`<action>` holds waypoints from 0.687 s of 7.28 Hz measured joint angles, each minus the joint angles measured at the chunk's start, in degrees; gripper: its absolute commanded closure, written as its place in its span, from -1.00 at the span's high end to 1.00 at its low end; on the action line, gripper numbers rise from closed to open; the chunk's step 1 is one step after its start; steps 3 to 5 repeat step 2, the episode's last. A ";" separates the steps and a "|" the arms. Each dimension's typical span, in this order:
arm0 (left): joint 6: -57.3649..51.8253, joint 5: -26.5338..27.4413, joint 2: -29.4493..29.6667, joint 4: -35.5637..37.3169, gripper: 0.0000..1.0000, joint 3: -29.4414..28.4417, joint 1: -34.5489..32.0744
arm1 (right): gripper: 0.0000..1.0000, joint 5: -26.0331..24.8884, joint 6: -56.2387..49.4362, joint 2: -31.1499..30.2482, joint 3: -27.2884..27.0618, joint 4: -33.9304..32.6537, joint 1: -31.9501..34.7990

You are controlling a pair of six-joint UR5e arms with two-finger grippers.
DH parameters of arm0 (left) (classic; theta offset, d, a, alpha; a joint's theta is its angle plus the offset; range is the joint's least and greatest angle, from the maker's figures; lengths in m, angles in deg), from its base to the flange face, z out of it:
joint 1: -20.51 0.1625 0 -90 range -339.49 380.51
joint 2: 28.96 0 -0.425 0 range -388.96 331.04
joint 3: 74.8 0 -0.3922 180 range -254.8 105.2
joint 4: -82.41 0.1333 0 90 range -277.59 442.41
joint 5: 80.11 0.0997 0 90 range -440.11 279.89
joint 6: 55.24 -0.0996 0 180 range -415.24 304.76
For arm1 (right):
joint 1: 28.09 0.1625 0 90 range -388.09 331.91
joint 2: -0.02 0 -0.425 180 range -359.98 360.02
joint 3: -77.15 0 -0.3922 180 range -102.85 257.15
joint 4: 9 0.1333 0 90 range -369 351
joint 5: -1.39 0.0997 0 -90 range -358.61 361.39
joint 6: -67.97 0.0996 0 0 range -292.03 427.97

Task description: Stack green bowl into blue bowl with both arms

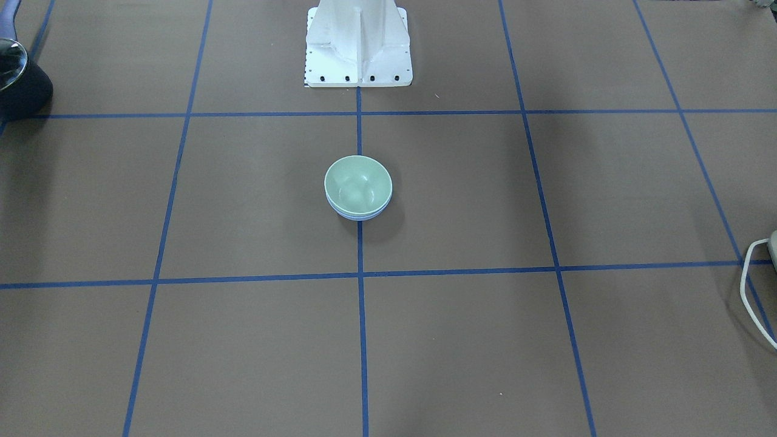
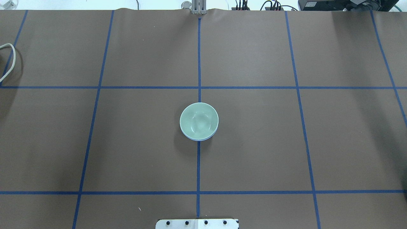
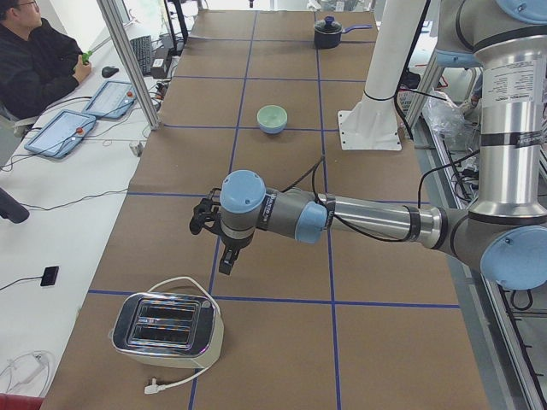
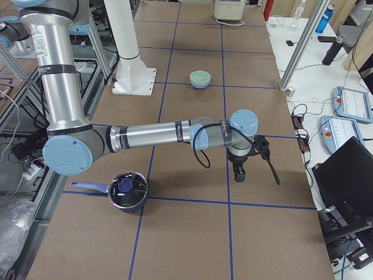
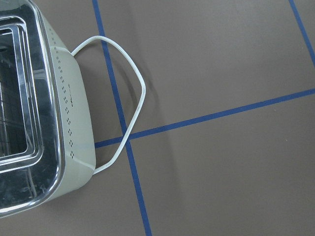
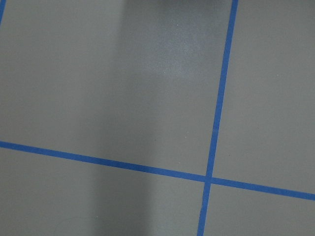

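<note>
The green bowl (image 1: 358, 184) sits nested inside the blue bowl (image 1: 358, 216) at the middle of the table, on the centre tape line. Only a thin blue rim shows under the green bowl (image 2: 199, 121) in the overhead view, where the blue bowl (image 2: 198, 139) peeks out at its near side. Neither gripper touches the bowls. My left gripper (image 3: 225, 259) hangs far from them, above the table near the toaster. My right gripper (image 4: 238, 173) hangs over the opposite end, near the pot. Both show only in the side views, so I cannot tell whether they are open or shut.
A toaster (image 3: 167, 329) with a white cord (image 5: 129, 103) stands at the left end of the table. A dark pot with a lid (image 4: 125, 190) stands at the right end. The white pedestal (image 1: 358, 48) rises behind the bowls. An operator (image 3: 34, 60) sits at a side desk.
</note>
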 measured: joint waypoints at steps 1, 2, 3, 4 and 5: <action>0.02 0.02 -0.02 -0.03 0.95 0.00 -0.01 | 1.00 0.01 -0.04 -0.02 -0.14 -0.07 0.00; 0.02 0.02 -0.03 -0.07 0.95 0.00 -0.03 | 1.00 0.01 -0.05 -0.03 -0.17 -0.11 0.00; 0.02 0.02 -0.03 -0.07 0.95 0.00 -0.03 | 1.00 0.01 -0.05 -0.03 -0.17 -0.11 0.00; 0.02 0.02 -0.03 -0.07 0.95 0.00 -0.03 | 1.00 0.01 -0.05 -0.03 -0.17 -0.11 0.00; 0.02 0.02 -0.03 -0.07 0.95 0.00 -0.03 | 1.00 0.01 -0.05 -0.03 -0.17 -0.11 0.00</action>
